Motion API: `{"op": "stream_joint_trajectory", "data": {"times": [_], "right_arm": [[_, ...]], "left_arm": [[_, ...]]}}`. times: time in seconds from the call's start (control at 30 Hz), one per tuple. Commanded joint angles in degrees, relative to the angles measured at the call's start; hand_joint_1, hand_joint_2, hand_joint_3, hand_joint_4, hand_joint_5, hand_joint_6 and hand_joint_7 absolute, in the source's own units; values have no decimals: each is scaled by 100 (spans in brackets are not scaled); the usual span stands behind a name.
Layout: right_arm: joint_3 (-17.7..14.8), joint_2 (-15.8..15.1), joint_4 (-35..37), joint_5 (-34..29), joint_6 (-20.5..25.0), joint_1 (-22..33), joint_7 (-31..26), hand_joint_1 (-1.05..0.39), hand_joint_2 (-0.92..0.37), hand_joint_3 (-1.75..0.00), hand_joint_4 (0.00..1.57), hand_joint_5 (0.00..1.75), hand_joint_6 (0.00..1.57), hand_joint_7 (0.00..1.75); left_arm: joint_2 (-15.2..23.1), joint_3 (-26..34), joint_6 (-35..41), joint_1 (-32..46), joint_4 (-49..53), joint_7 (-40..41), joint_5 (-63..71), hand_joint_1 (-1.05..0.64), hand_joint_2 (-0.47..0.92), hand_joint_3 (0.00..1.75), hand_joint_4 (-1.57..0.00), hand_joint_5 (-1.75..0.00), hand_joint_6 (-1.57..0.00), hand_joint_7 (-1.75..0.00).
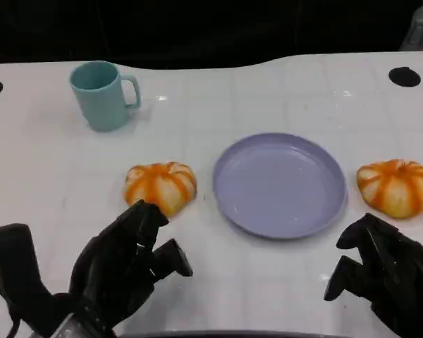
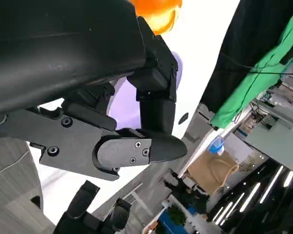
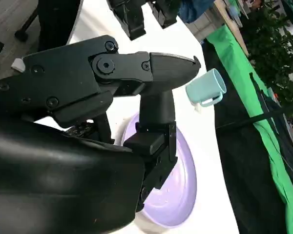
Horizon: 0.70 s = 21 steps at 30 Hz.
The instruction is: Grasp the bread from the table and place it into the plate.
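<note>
Overhead head view; close, perhaps tilted wrists

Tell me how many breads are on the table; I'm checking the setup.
2: one bread left of the plate, just ahead of the left hand; the other bread right of the plate. Neither is held.

light: bright, even overhead | glare: small specks on white table [image 1: 282,91] | shadows: soft | background: dark

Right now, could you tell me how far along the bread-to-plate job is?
Nothing looks done yet: the purple plate holds nothing, and both breads, the left bread and the right bread, sit on the table either side of it. In hand: the left hand is near the left bread, holding nothing; the right hand holds nothing. Left: grasping, lifting, placing.
</note>
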Motion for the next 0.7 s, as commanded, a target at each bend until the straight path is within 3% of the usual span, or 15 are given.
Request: {"op": "stream_joint_trajectory", "data": {"times": [0.03,0.33,0.47,0.53,0.57,0.63,0.7], "right_arm": [[-60,-12,-22,64,-49,-5,-3,-48,-92,-39,67,175,51,163],[-65,2,-14,84,-16,-21,-23,-47,-92,-38,68,175,53,163],[-34,-1,27,31,-96,-18,9,-47,-92,-38,69,175,52,162],[-13,23,32,-10,-99,-32,-41,-48,-92,-37,69,175,53,161],[-4,38,25,-24,-84,-40,-77,-48,-92,-37,69,175,54,161],[3,52,14,-33,-63,-48,-114,-47,-92,-37,69,175,54,160],[-3,78,30,-15,-35,-80,-141,-47,-92,-37,69,175,55,160]], "left_arm": [[69,24,-70,-39,52,-32,29,-56,92,43,-85,-175,-61,-175],[72,27,-68,-44,40,-14,33,-56,92,42,-85,-175,-60,-175],[208,-59,-276,-84,82,-194,205,-57,92,45,-77,-173,-51,-171],[346,-232,-679,-137,72,-173,700,-58,92,38,-63,-164,-46,-139],[424,-327,-913,-165,87,-183,970,-56,92,34,-61,-152,-46,-114],[480,-417,-1175,-185,132,-210,1235,-53,92,31,-59,-143,-47,-97],[837,-707,-1882,-344,310,-227,2076,-50,92,24,-52,-127,-46,-74]]}}
